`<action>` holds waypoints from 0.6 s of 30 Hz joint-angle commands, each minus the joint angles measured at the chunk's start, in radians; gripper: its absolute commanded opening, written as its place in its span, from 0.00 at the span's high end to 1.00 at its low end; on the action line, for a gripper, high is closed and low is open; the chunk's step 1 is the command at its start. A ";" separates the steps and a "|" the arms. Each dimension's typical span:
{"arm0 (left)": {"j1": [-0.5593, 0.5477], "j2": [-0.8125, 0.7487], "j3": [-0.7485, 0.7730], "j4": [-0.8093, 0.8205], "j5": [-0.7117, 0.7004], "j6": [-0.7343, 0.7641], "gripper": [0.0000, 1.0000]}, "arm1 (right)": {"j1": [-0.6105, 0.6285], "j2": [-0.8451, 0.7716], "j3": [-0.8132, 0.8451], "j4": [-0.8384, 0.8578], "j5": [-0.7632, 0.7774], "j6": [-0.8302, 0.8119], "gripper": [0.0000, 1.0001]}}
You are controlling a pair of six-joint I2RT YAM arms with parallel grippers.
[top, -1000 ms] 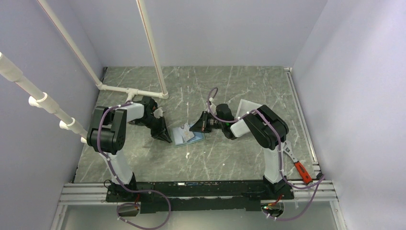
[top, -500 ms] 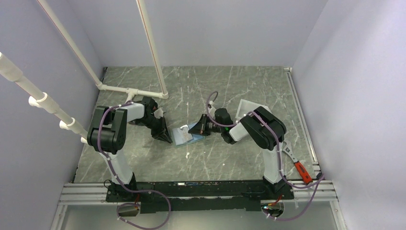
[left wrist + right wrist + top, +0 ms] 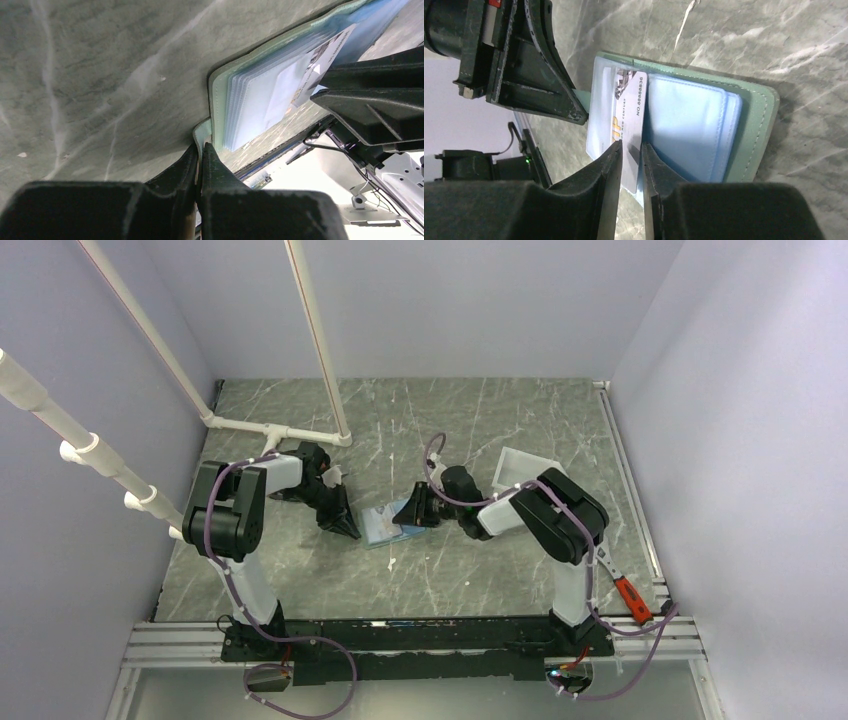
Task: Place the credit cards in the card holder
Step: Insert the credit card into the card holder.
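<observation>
Sage-green folding card holder [image 3: 754,125], opened light-blue side up on the grey marbled table [image 3: 774,40], its edge tab clenched by the left gripper [image 3: 200,150]; the right gripper [image 3: 630,150], jaws slightly parted, stands over the pale whitish plastic card [image 3: 629,100] lying on its open inside.

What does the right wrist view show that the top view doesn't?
Only the right wrist: print on the pale card, which sits in the blue slots of the wallet, between the parted fingers of the right gripper. Only the top: the white bin, pipes and an orange-handled tool. Both: the open wallet, with the left gripper at its edge.
</observation>
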 commanded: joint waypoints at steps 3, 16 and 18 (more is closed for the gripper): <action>-0.011 0.012 0.003 0.015 -0.002 0.013 1.00 | 0.023 -0.029 0.009 -0.147 -0.014 -0.118 0.73; -0.024 0.006 -0.001 0.025 0.015 0.012 1.00 | 0.125 -0.007 0.110 -0.180 0.013 -0.112 0.74; -0.024 0.006 0.000 0.020 0.009 0.015 1.00 | 0.126 -0.005 0.122 -0.214 0.034 -0.136 0.73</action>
